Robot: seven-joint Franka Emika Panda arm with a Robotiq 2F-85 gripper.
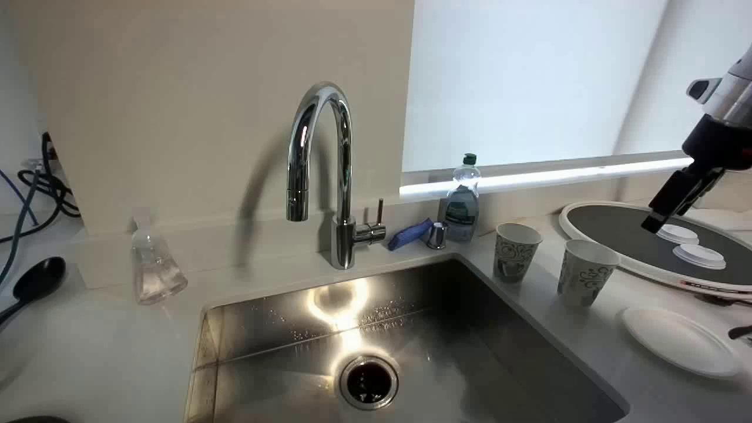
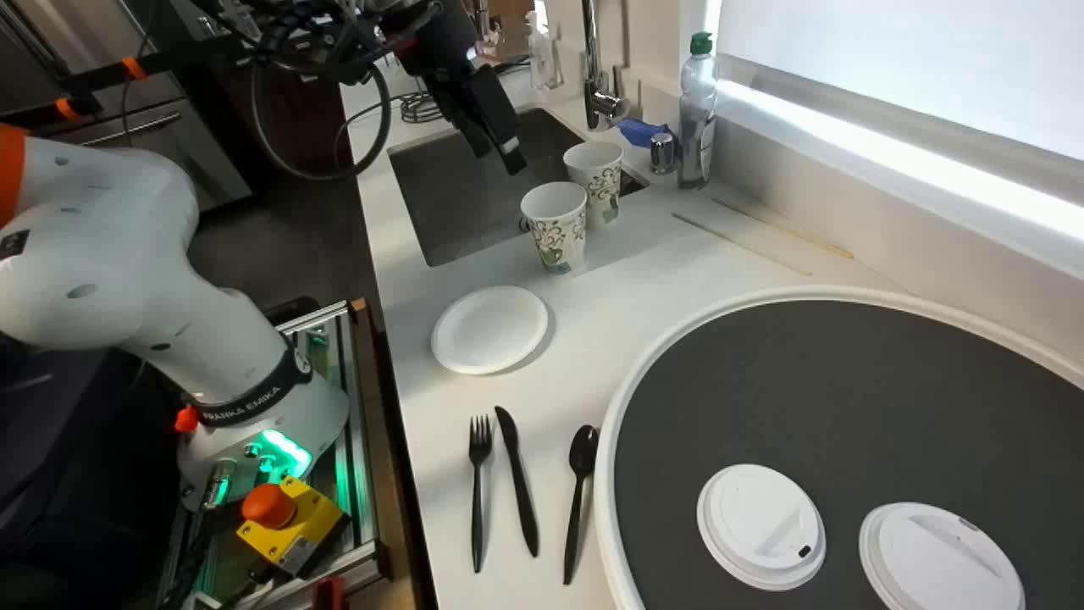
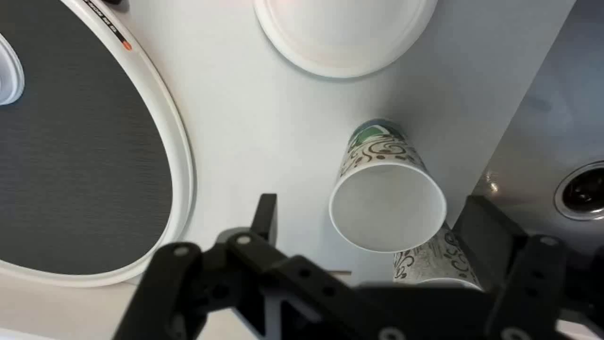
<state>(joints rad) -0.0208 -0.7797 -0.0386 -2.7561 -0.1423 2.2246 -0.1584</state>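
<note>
Ahead of the tool (image 3: 375, 210) and lower, apart from it, framed between the two fingers (image 3: 266, 219) in the wrist view: the plate-side paper cup (image 3: 387, 186), upright and mouth up on the tabletop (image 3: 245, 141). Released, with jaws wide apart — hanging tilted above the tabletop, tips angled toward the cups in both exterior views. Closer to the wall (image 1: 205, 106) and off toward the sink-side finger, also clear of contact: the corner paper cup (image 1: 515, 252), just beside the edge of the sink (image 1: 270, 376) near a back corner, partly covered in the wrist view by the first rim and by the tool itself. Between the two cups, a narrow gap in an exterior view.

Toward the tabletop's edge along the robot (image 2: 110, 246): a white plate (image 2: 489, 330). Farther along that edge, away from the sink and side by side: a black fork (image 2: 478, 500), a black knife (image 2: 519, 491) and a black spoon (image 2: 577, 508) — the last just beside the white rim of a round board (image 2: 804, 390). On its gray face: two white lids (image 2: 760, 527). By the tabletop's back edge: two thin sticks (image 2: 743, 244), a green-capped bottle (image 2: 696, 127), a blue item (image 1: 409, 235) and, behind the sink, a chrome faucet (image 1: 343, 241).
</note>
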